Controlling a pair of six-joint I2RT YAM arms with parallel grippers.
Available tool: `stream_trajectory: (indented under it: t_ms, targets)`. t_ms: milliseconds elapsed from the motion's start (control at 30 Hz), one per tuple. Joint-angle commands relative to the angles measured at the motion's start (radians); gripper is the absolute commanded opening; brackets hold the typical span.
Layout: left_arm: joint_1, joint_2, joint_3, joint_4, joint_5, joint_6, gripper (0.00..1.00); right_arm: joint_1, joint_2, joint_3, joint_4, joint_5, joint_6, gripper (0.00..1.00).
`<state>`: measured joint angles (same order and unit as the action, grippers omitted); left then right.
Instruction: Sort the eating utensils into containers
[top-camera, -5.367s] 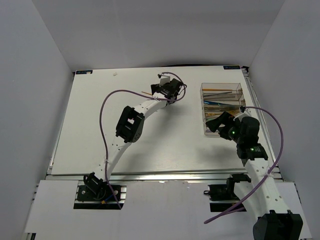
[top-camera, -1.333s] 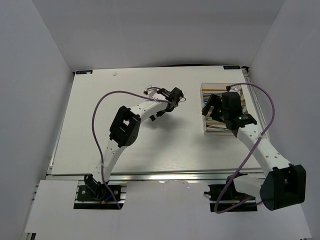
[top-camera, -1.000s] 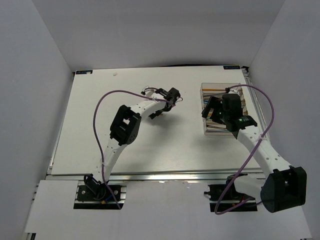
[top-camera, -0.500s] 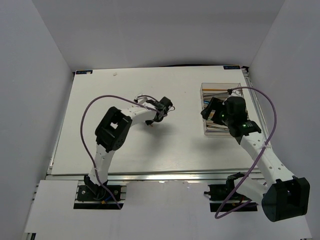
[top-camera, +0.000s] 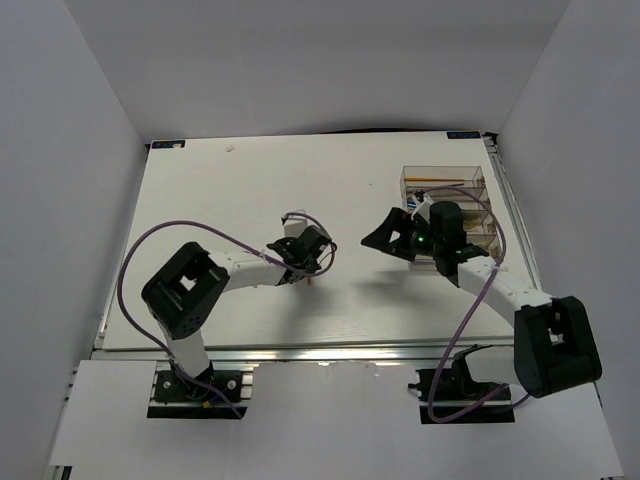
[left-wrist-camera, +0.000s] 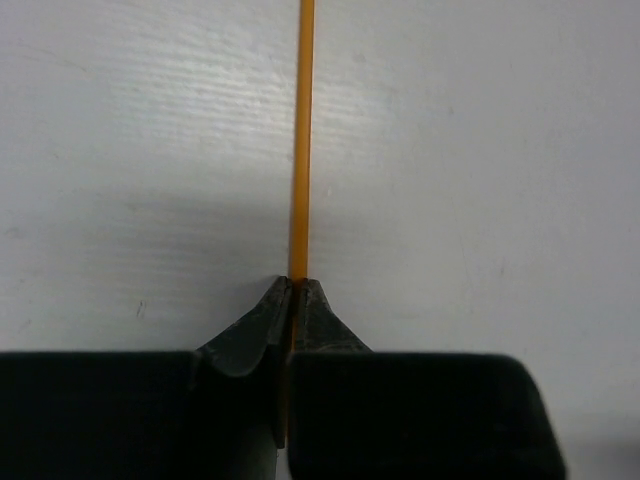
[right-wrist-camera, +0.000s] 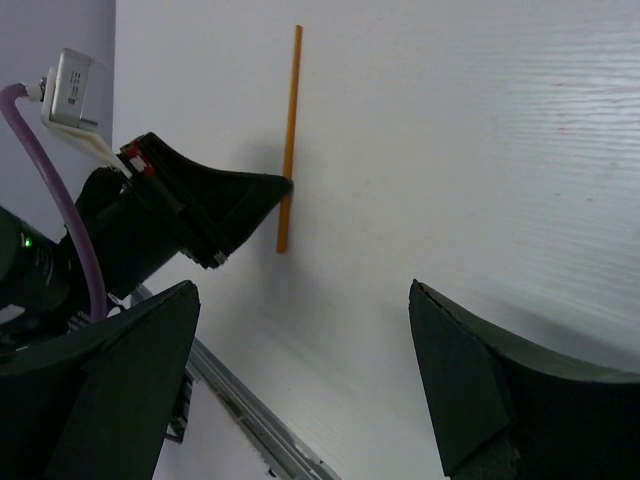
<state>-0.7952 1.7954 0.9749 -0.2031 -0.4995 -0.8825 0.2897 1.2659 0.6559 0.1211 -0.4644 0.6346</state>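
A thin orange chopstick (left-wrist-camera: 302, 140) is pinched between the jaws of my left gripper (left-wrist-camera: 293, 287), which is shut on its lower part; the stick runs straight away from the gripper over the white table. The right wrist view shows the same chopstick (right-wrist-camera: 290, 130) standing out of the left gripper (right-wrist-camera: 283, 183). In the top view the left gripper (top-camera: 306, 262) is at the table's middle. My right gripper (top-camera: 378, 240) is open and empty just right of it, its fingers (right-wrist-camera: 130, 390) wide apart. The clear containers (top-camera: 445, 168) at the back right hold several utensils (top-camera: 432, 179).
The right arm (top-camera: 470, 265) crosses the near part of the tray and hides it. Purple cables loop off both arms. The table's metal front rail (top-camera: 320, 352) runs along the near edge, and white walls close in the sides and back.
The left gripper moved from the back of the table toward the near middle and closed on the orange chopstick. The right gripper swung left from over the tray, still open.
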Motion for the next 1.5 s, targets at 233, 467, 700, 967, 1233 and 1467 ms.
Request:
stream_trajectory:
  t_ms: [233, 467, 700, 967, 1233, 1467]
  targets:
    - [-0.084, -0.14, -0.071, 0.053, 0.168, 0.23, 0.0, 0.112, 0.134, -0.027, 0.244, 0.078, 0.212, 0.89]
    - [-0.107, -0.172, -0.09, 0.1, 0.197, 0.235, 0.0, 0.183, 0.268, 0.025, 0.25, 0.09, 0.238, 0.89]
    - [-0.11, -0.197, -0.097, 0.14, 0.245, 0.229, 0.0, 0.229, 0.366, 0.025, 0.328, 0.087, 0.273, 0.89]
    - [-0.119, -0.238, -0.116, 0.195, 0.308, 0.217, 0.0, 0.252, 0.47, 0.093, 0.365, 0.087, 0.296, 0.83]
    - [-0.119, -0.266, -0.076, 0.15, 0.25, 0.198, 0.45, 0.255, 0.448, 0.088, 0.448, 0.032, 0.33, 0.0]
    - [-0.119, -0.442, 0.046, -0.195, -0.068, 0.178, 0.98, 0.097, 0.262, 0.158, 0.166, 0.197, 0.338, 0.0]
